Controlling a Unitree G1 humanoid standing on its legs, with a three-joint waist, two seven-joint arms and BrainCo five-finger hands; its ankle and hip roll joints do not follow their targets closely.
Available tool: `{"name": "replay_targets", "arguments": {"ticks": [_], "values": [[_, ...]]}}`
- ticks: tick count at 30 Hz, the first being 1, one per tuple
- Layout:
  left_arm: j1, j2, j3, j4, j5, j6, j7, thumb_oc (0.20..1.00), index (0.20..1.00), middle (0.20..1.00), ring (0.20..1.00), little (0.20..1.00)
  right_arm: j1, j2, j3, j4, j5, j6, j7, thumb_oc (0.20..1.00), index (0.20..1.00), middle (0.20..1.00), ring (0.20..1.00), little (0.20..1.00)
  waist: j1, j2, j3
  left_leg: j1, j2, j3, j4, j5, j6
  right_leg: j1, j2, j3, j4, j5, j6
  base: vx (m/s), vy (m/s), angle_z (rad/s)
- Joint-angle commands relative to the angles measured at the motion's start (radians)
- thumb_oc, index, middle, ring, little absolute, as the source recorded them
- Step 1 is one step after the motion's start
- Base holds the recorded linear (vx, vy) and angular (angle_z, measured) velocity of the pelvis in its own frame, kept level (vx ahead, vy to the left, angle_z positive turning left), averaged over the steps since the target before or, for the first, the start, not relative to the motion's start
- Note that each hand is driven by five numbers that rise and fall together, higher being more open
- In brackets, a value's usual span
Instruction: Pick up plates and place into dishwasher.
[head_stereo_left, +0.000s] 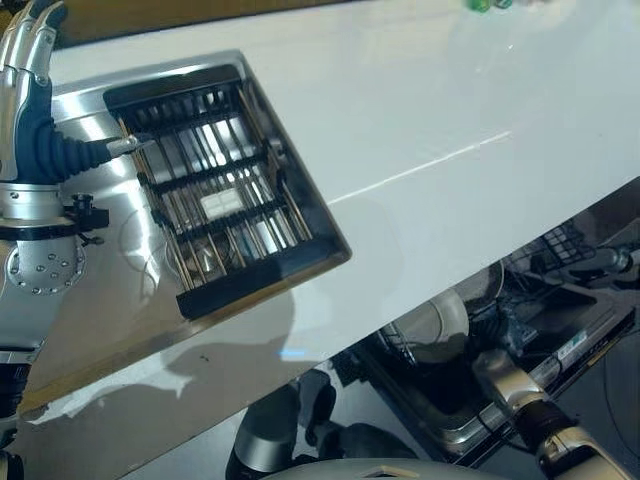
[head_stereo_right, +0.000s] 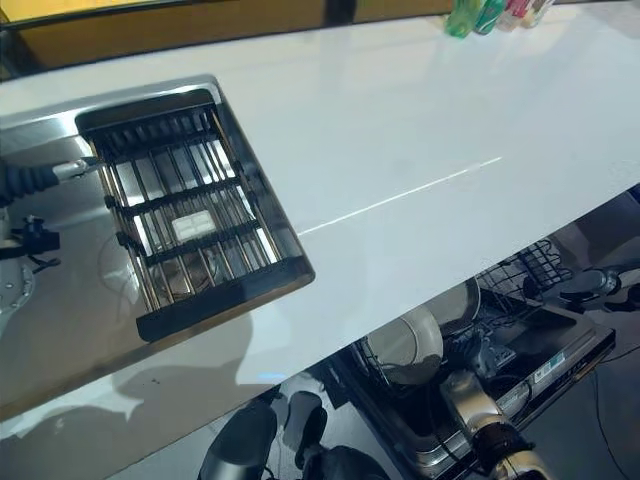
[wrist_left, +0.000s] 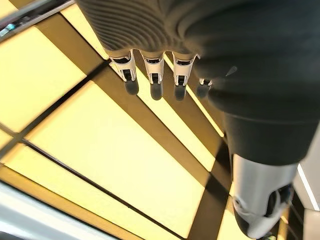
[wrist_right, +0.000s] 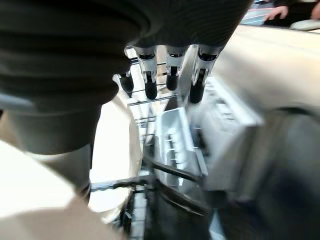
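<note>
Right wrist view, plate (wrist_right: 117, 165) beside straight fingers (wrist_right: 150, 82), untouched, in dishwasher rack (wrist_right: 175, 145).

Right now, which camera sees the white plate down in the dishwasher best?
The right eye view: the white plate stands on edge in the dishwasher rack, with most of its round face showing. The left eye view catches it partly cut off by the counter. The right wrist view shows a blurred white shape past the right hand, probably the plate.

Bright overhead light washes the white worktop (head_stereo_left: 450, 120) with glare; the steel sink (head_stereo_right: 70, 300) beside the black rack (head_stereo_left: 215, 180) gleams; soft shadows fall along the worktop's near edge; the right wrist view is motion-blurred around the dishwasher (wrist_right: 175, 145).
</note>
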Motion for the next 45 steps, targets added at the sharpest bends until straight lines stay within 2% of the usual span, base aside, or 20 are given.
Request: {"name": "replay_targets", "arguments": {"ticks": [1, 5, 10, 14, 17, 22, 31, 34, 35, 37, 38, 41, 45], "values": [[0.082, 0.045, 0.07, 0.015, -0.057, -0.054, -0.021, 1.0, 1.0, 1.0, 1.0, 1.0, 0.07, -0.038, 0.006, -0.052, 0.016, 0.0, -0.088, 1.0, 1.0, 1.0, 1.0, 1.0, 0.013, 0.043, -0.122, 0.068, 0.134, -0.014, -0.046, -0.073, -0.041, 0.004, -0.048, 0.061, -0.041, 0.028, 0.175, 0.09, -0.032, -0.09], [0.114, 0.047, 0.097, 0.007, -0.063, -0.066, -0.047, 1.0, 1.0, 1.0, 1.0, 1.0, 0.098, -0.041, -0.023, -0.122, 0.034, 0.007, -0.132, 1.0, 1.0, 1.0, 1.0, 1.0, 0.016, 0.032, -0.149, 0.102, 0.146, -0.014, -0.078, -0.071, -0.043, 0.022, -0.043, 0.068, -0.049, 0.029, 0.181, 0.06, -0.019, -0.07], [0.163, 0.011, 0.123, -0.008, -0.048, -0.073, -0.071, 1.0, 1.0, 1.0, 1.0, 1.0, 0.137, -0.034, -0.104, -0.219, 0.05, -0.003, -0.203, 1.0, 1.0, 1.0, 1.0, 1.0, 0.002, 0.023, -0.193, 0.15, 0.154, 0.002, -0.124, -0.063, -0.042, 0.039, -0.041, 0.083, -0.057, 0.027, 0.19, 0.04, 0.033, 0.0], [0.193, -0.034, 0.146, -0.015, -0.033, -0.075, -0.088, 1.0, 1.0, 1.0, 1.0, 1.0, 0.171, -0.012, -0.144, -0.329, 0.022, 0.005, -0.191, 1.0, 1.0, 1.0, 1.0, 1.0, -0.019, 0.025, -0.218, 0.169, 0.147, 0.021, -0.132, -0.051, -0.04, 0.046, -0.051, 0.097, -0.055, 0.034, 0.193, 0.0, 0.095, -0.04], [0.203, -0.059, 0.143, -0.016, -0.017, -0.074, -0.098, 1.0, 1.0, 1.0, 1.0, 1.0, 0.189, 0.019, -0.14, -0.358, 0.039, -0.032, -0.211, 1.0, 1.0, 1.0, 1.0, 1.0, -0.025, 0.031, -0.221, 0.185, 0.149, 0.027, -0.12, -0.065, -0.04, 0.065, -0.053, 0.102, -0.051, 0.029, 0.192, 0.05, 0.074, -0.08], [0.233, -0.086, 0.152, -0.003, -0.02, -0.089, -0.118, 1.0, 1.0, 1.0, 1.0, 1.0, 0.221, 0.089, -0.157, -0.343, 0.089, -0.174, -0.271, 1.0, 1.0, 1.0, 1.0, 1.0, -0.025, 0.047, -0.214, 0.211, 0.151, 0.02, -0.111, -0.065, -0.038, 0.081, -0.058, 0.111, -0.032, 0.027, 0.193, 0.06, 0.089, -0.01], [0.271, -0.102, 0.147, 0.006, -0.033, -0.127, -0.083, 1.0, 1.0, 1.0, 1.0, 1.0, 0.21, 0.22, -0.196, -0.308, 0.201, -0.456, -0.489, 1.0, 1.0, 1.0, 1.0, 1.0, 0.006, 0.058, -0.157, 0.158, 0.164, 0.004, -0.065, -0.057, -0.047, 0.031, -0.051, 0.066, 0.017, 0.028, 0.181, -0.01, 0.057, 0.14], [0.266, -0.119, 0.121, 0.009, -0.024, -0.139, -0.076, 1.0, 1.0, 1.0, 1.0, 1.0, 0.196, 0.241, -0.194, -0.305, 0.205, -0.489, -0.495, 1.0, 1.0, 1.0, 1.0, 1.0, 0.003, 0.067, -0.129, 0.123, 0.171, 0.034, -0.026, -0.06, -0.052, 0.007, -0.054, 0.029, 0.036, 0.026, 0.174, -0.06, 0.097, 0.28], [0.258, -0.124, 0.105, 0.008, -0.022, -0.143, -0.069, 1.0, 1.0, 1.0, 1.0, 1.0, 0.187, 0.247, -0.192, -0.303, 0.211, -0.52, -0.507, 1.0, 1.0, 1.0, 1.0, 1.0, -0.001, 0.071, -0.11, 0.106, 0.175, 0.056, -0.014, -0.056, -0.056, -0.002, -0.056, 0.01, 0.041, 0.026, 0.17, -0.12, 0.138, 0.36], [0.232, -0.124, 0.071, 0.011, -0.02, -0.135, -0.052, 1.0, 1.0, 1.0, 1.0, 1.0, 0.173, 0.253, -0.194, -0.298, 0.194, -0.557, -0.544, 1.0, 1.0, 1.0, 1.0, 1.0, -0.015, 0.076, -0.088, 0.082, 0.178, 0.081, -0.003, -0.052, -0.058, -0.021, -0.061, -0.012, 0.052, 0.023, 0.167, -0.17, 0.137, 0.4], [0.209, -0.122, 0.041, 0.011, -0.021, -0.127, -0.03, 1.0, 1.0, 1.0, 1.0, 1.0, 0.157, 0.252, -0.201, -0.301, 0.18, -0.586, -0.595, 1.0, 1.0, 1.0, 1.0, 1.0, -0.026, 0.082, -0.068, 0.064, 0.176, 0.097, -0.006, -0.045, -0.057, -0.041, -0.065, -0.025, 0.06, 0.021, 0.164, -0.21, 0.171, 0.48], [0.18, -0.139, -0.009, 0.011, -0.006, -0.116, 0.021, 1.0, 1.0, 1.0, 1.0, 1.0, 0.125, 0.255, -0.23, -0.292, 0.149, -0.641, -0.69, 1.0, 1.0, 1.0, 1.0, 1.0, -0.044, 0.097, -0.035, 0.025, 0.153, 0.102, -0.003, -0.039, -0.051, -0.083, -0.074, -0.029, 0.074, 0.018, 0.161, -0.2, 0.191, 0.42], [0.166, -0.156, -0.036, 0.014, -0.003, -0.106, 0.044, 1.0, 1.0, 1.0, 1.0, 1.0, 0.099, 0.256, -0.246, -0.263, 0.178, -0.668, -0.698, 1.0, 1.0, 1.0, 1.0, 1.0, -0.049, 0.103, -0.023, 0.006, 0.118, 0.105, 0.014, -0.047, -0.033, -0.098, -0.084, -0.011, 0.075, 0.024, 0.161, -0.06, 0.158, 0.0]]}}
